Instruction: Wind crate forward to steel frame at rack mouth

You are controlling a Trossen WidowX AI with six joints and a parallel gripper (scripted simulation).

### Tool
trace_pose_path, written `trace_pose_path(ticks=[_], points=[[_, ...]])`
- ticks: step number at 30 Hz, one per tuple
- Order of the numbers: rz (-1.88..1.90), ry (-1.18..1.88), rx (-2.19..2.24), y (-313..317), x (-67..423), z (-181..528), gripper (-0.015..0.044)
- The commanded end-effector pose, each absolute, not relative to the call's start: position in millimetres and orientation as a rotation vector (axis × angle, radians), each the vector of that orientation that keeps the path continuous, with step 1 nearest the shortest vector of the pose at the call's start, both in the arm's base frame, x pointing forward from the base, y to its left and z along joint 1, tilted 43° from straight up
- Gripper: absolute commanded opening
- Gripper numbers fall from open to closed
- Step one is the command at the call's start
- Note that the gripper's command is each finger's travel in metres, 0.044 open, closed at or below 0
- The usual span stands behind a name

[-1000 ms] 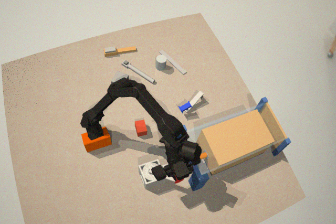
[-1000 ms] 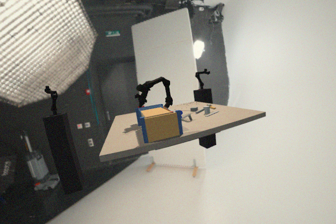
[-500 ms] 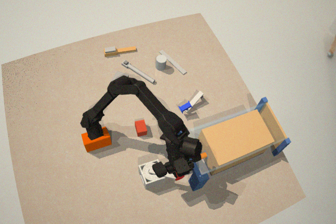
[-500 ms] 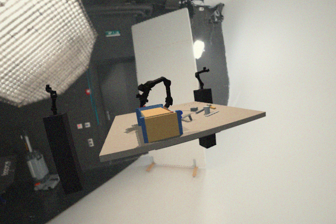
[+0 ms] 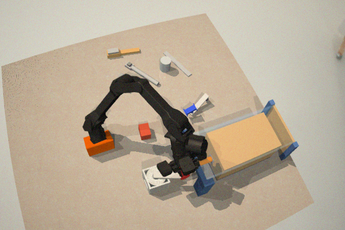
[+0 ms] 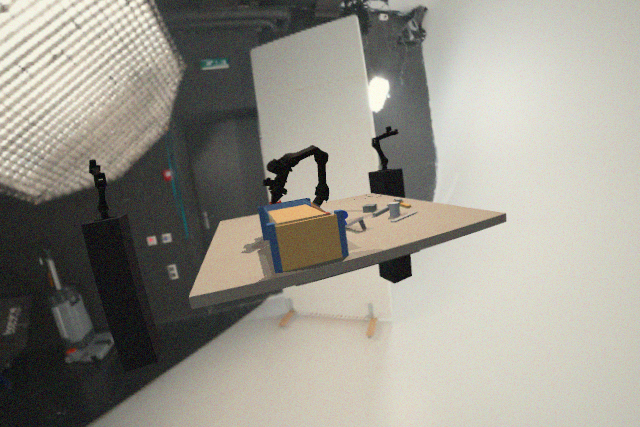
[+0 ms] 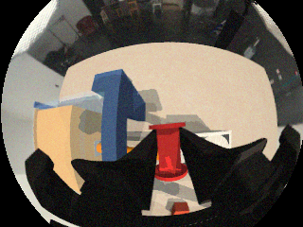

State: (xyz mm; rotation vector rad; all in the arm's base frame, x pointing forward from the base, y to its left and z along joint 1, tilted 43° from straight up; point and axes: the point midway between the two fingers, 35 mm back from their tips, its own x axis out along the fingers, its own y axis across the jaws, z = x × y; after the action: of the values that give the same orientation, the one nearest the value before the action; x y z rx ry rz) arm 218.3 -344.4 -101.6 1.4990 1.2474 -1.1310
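The tan crate (image 5: 242, 138) (image 6: 307, 238) (image 7: 53, 132) sits flat inside the clear-panelled cubby with blue corner posts (image 5: 204, 181) (image 7: 116, 113). Its front end lies close behind the near blue post; I cannot tell whether they touch. An orange strap end (image 5: 206, 161) sticks out of the crate's front towards the white winch (image 5: 151, 184) (image 7: 218, 139). The winch handle's pale arm (image 5: 165, 178) lies across the top of the winch. My gripper (image 5: 182, 173) (image 7: 167, 131) is shut on the handle's upright red knob (image 5: 184, 177) (image 7: 169, 158), between the winch and the blue post.
A red block (image 5: 144, 131) lies near the arm's orange base (image 5: 98, 145). A blue-and-white tool (image 5: 196, 105), a grey cylinder (image 5: 165, 64), a flat grey bar (image 5: 178, 64), a grey wrench (image 5: 142, 74) and an orange-handled brush (image 5: 124, 51) lie farther back on the bench (image 5: 55, 180).
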Motion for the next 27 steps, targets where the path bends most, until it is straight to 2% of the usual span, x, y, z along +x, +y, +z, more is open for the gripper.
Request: trace_pose_path(ticks=[1,27], points=[[-1.088,1.292,1.535,-321.6,226.7,-102.8,0.0],[-1.087,1.294,1.536,-302.0,232.2,-85.8,0.0]])
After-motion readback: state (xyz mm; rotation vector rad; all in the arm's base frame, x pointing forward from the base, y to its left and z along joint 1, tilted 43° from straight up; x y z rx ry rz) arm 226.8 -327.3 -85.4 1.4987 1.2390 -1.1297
